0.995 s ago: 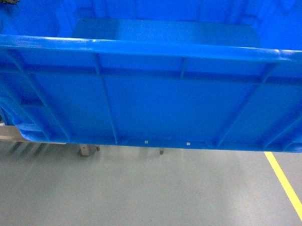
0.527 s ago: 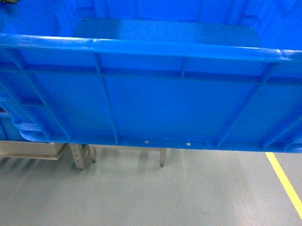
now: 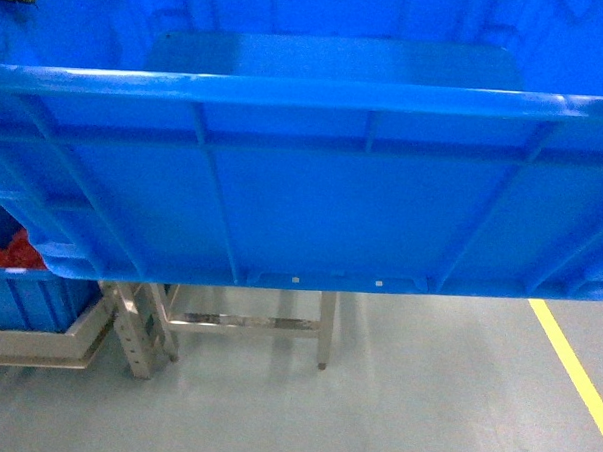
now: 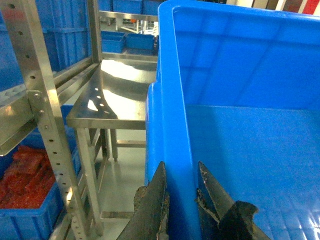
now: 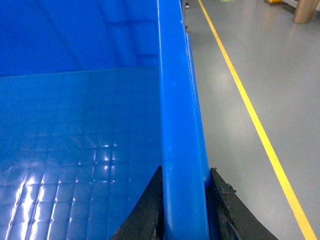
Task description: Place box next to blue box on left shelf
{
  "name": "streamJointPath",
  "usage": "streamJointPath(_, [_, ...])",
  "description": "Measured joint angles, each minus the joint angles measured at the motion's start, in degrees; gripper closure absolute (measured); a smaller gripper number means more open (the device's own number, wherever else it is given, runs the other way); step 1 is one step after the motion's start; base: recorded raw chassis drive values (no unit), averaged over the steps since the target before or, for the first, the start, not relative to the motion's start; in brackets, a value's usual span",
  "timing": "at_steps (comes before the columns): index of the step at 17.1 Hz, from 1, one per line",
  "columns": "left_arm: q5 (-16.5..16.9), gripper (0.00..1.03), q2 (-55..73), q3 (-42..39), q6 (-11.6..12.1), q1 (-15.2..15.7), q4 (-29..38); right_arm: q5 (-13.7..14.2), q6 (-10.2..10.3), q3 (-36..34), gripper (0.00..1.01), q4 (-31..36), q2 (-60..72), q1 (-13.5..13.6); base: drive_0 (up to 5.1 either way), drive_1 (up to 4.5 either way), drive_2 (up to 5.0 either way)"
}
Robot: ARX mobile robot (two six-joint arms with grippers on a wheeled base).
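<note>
left end effector (image 4: pixel 181 200) and right end effector (image 5: pixel 185 200) each clamp the box (image 3: pixel 303 196) rim; keep it level, both arms matched, nearing the shelf.

Left tool (image 4: pixel 180 200) clamped astride the box (image 4: pixel 240 100) rim, right tool (image 5: pixel 184 200) pinching the opposite rim

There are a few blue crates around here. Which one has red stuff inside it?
The low crate under the metal rack, left of the robot, holds red items. The big box clamped by the left gripper and right gripper is empty.
</note>
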Motion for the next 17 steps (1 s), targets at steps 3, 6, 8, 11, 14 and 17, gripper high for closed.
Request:
streamJointPath(3, [0.04,0.93,0.00,0.00,-0.02,-0.26,-0.09,0.15,0.00,0.00,0.85,-0.15,0.00,-0.04,-4.5,1.66,3.8])
streamJointPath(6, [0.02,0.93,0.00,0.00,0.00,-0.22,0.04,0.13,0.04,0.00,0.85,-0.20,0.00,-0.04,-4.6,1.55,3.7])
streamJointPath(8, [-0.02,0.93,0.00,0.00,0.00,-0.20,-0.28,0.11,0.02,0.00,0.85,-0.28,0.00,0.00,-4.7,1.44,3.6])
streamJointPath(11, [0.02,0.93,0.00,0.00,0.00,-0.17,0.02,0.13,0.04,0.00,0.85,-0.17,0.00,0.02,-4.8,1.37,3.5])
streamJointPath(14, [0.00,0.93,0.00,0.00,0.00,-0.20,-0.07,0.11,0.04,0.00,0.85,-0.20,0.00,0.02,-4.9,1.32,3.4])
streamJointPath(17, [-0.04,0.93,0.00,0.00,0.02,-0.15,-0.13,0.07,0.02,0.00,0.85,-0.20,0.00,0.04,-4.8,1.42,3.5])
